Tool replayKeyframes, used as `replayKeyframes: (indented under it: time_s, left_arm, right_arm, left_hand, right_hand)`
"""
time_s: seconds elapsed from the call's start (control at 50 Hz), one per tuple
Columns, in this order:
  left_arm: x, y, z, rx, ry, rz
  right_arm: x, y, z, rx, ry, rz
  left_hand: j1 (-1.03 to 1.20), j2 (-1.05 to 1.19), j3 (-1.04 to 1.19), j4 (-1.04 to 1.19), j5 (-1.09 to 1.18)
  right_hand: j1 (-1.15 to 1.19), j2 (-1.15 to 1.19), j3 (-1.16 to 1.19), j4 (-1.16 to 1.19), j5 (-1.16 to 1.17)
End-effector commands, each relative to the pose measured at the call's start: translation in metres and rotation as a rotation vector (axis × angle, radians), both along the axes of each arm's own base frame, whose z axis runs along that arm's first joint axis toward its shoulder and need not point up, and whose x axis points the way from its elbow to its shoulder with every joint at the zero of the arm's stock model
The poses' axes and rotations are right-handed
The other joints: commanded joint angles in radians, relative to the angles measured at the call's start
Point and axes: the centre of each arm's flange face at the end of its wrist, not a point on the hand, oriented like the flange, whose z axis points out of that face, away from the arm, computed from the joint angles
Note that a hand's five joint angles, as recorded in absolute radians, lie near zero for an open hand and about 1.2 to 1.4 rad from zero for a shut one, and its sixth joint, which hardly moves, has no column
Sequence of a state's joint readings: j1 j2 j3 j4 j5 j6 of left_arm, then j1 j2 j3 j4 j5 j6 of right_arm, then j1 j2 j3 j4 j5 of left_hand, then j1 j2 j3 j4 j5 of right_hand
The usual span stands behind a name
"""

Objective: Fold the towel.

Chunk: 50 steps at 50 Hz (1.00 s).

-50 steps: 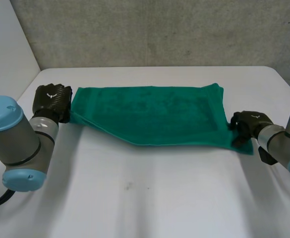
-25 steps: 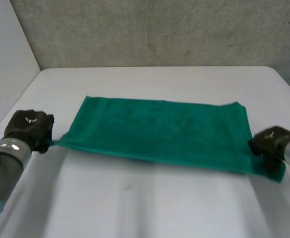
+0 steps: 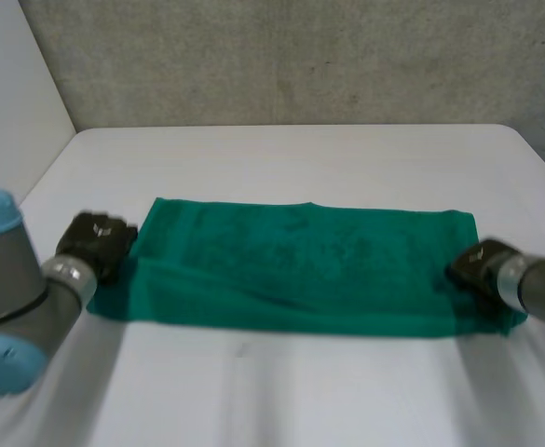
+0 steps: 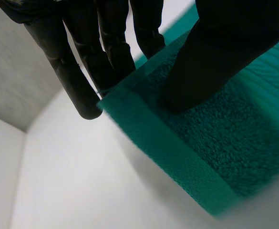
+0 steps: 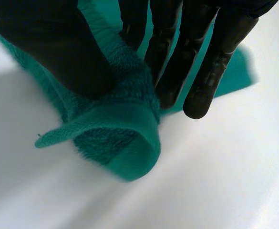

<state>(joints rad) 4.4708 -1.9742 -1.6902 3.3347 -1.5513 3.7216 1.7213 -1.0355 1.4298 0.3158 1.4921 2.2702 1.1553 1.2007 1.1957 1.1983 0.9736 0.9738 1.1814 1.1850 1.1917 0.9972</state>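
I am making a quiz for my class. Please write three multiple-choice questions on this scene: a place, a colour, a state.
1. Where on the towel is the left hand?
A. the middle
B. its left end
C. its far edge

2. What colour is the towel?
A. green
B. red
C. white

3. What is the right hand doing?
A. hanging open, apart from the towel
B. pinching the towel's right end
C. lying flat on its middle

Key: B, the head view shows it at the left end; A, the cloth is green in every view; B, its wrist view shows it pinching the cloth.
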Motion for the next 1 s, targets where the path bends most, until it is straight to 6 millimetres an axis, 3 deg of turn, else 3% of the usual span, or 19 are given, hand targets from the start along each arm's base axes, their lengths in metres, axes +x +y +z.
replayKeyframes:
  time_s: [0.02, 0.08, 0.1, 0.16, 0.22, 0.26, 0.36, 0.38, 0.4, 0.44, 0.54, 0.6, 0.62, 0.68, 0.74, 0.76, 0.84, 0.92, 1.0]
  left_arm:
    - [-0.036, -0.074, 0.074, -0.407, 0.114, -0.021]
    - [-0.042, -0.088, 0.124, -0.600, 0.188, -0.001]
    - [-0.042, -0.088, 0.124, -0.600, 0.188, -0.001]
    - [-0.034, -0.082, 0.235, -0.974, 0.430, 0.061]
    - [-0.024, -0.074, 0.262, -1.052, 0.528, 0.068]
    - [-0.019, -0.067, 0.272, -1.059, 0.589, 0.056]
    - [-0.016, -0.070, 0.249, -0.966, 0.597, 0.062]
    - [-0.013, -0.073, 0.228, -0.895, 0.572, 0.080]
    - [-0.013, -0.073, 0.228, -0.894, 0.572, 0.080]
    - [-0.012, -0.073, 0.204, -0.823, 0.548, 0.086]
    - [-0.013, -0.067, 0.143, -0.653, 0.488, 0.083]
    - [-0.013, -0.064, 0.126, -0.607, 0.472, 0.084]
    - [-0.012, -0.063, 0.099, -0.534, 0.447, 0.085]
    - [-0.014, -0.060, 0.071, -0.459, 0.420, 0.084]
    - [-0.014, -0.056, 0.041, -0.376, 0.390, 0.090]
    - [-0.013, -0.055, 0.034, -0.353, 0.381, 0.094]
    - [-0.009, -0.042, 0.011, -0.265, 0.345, 0.109]
    - [0.001, -0.022, -0.002, -0.154, 0.280, 0.130]
    - [0.018, -0.005, 0.003, -0.090, 0.203, 0.165]
  right_arm:
    - [0.022, -0.073, 0.083, -0.433, -0.153, -0.073]
    - [0.028, -0.097, 0.144, -0.693, -0.297, -0.092]
    - [0.029, -0.101, 0.160, -0.756, -0.341, -0.097]
    - [0.030, -0.089, 0.233, -0.992, -0.526, -0.086]
    - [0.024, -0.061, 0.284, -1.140, -0.657, -0.063]
    - [0.020, -0.054, 0.291, -1.161, -0.684, -0.060]
    - [0.024, -0.048, 0.262, -1.060, -0.664, -0.042]
    - [0.026, -0.047, 0.255, -1.036, -0.659, -0.033]
    - [0.028, -0.047, 0.241, -0.989, -0.645, -0.025]
    - [0.030, -0.046, 0.220, -0.922, -0.614, -0.017]
    - [0.031, -0.046, 0.194, -0.838, -0.573, -0.016]
    - [0.035, -0.056, 0.134, -0.667, -0.509, -0.035]
    - [0.037, -0.058, 0.122, -0.635, -0.498, -0.039]
    - [0.041, -0.064, 0.078, -0.509, -0.462, -0.052]
    - [0.042, -0.067, 0.056, -0.446, -0.442, -0.060]
    - [0.043, -0.069, 0.026, -0.353, -0.412, -0.074]
    - [0.039, -0.067, -0.007, -0.216, -0.354, -0.102]
    - [0.033, -0.051, -0.017, -0.083, -0.301, -0.117]
    - [0.029, -0.037, -0.002, -0.028, -0.275, -0.120]
  left_hand:
    - [0.241, 0.196, 0.201, 0.198, 0.248]
    - [0.241, 0.196, 0.201, 0.198, 0.248]
    - [0.241, 0.196, 0.201, 0.198, 0.248]
    - [0.241, 0.196, 0.201, 0.198, 0.248]
    - [0.241, 0.196, 0.201, 0.198, 0.248]
    - [0.241, 0.196, 0.201, 0.198, 0.248]
    - [0.241, 0.196, 0.201, 0.198, 0.248]
    - [0.241, 0.196, 0.201, 0.198, 0.248]
    - [0.241, 0.196, 0.201, 0.198, 0.248]
    - [0.241, 0.196, 0.201, 0.198, 0.248]
    - [0.241, 0.196, 0.201, 0.198, 0.248]
    - [0.241, 0.196, 0.201, 0.198, 0.248]
    - [0.241, 0.196, 0.201, 0.198, 0.248]
    - [0.241, 0.196, 0.201, 0.198, 0.248]
    - [0.241, 0.196, 0.201, 0.198, 0.248]
    - [0.241, 0.196, 0.201, 0.198, 0.248]
    - [0.241, 0.196, 0.201, 0.198, 0.248]
    - [0.241, 0.196, 0.201, 0.198, 0.248]
    - [0.241, 0.196, 0.201, 0.198, 0.248]
  right_hand:
    - [0.422, 0.215, 0.211, 0.205, 0.225]
    - [0.422, 0.215, 0.211, 0.205, 0.225]
    - [0.422, 0.215, 0.211, 0.205, 0.225]
    - [0.422, 0.215, 0.211, 0.205, 0.225]
    - [0.422, 0.215, 0.211, 0.205, 0.225]
    - [0.422, 0.215, 0.211, 0.205, 0.225]
    - [0.422, 0.215, 0.211, 0.205, 0.225]
    - [0.422, 0.215, 0.211, 0.205, 0.225]
    - [0.422, 0.215, 0.211, 0.205, 0.225]
    - [0.422, 0.215, 0.211, 0.205, 0.225]
    - [0.422, 0.215, 0.211, 0.205, 0.225]
    - [0.422, 0.215, 0.211, 0.205, 0.225]
    - [0.422, 0.215, 0.211, 0.205, 0.225]
    - [0.422, 0.215, 0.211, 0.205, 0.225]
    - [0.422, 0.215, 0.211, 0.205, 0.225]
    - [0.422, 0.215, 0.211, 0.205, 0.225]
    - [0.422, 0.215, 0.211, 0.205, 0.225]
    - [0.422, 0.215, 0.211, 0.205, 0.225]
    - [0.422, 0.215, 0.211, 0.205, 0.225]
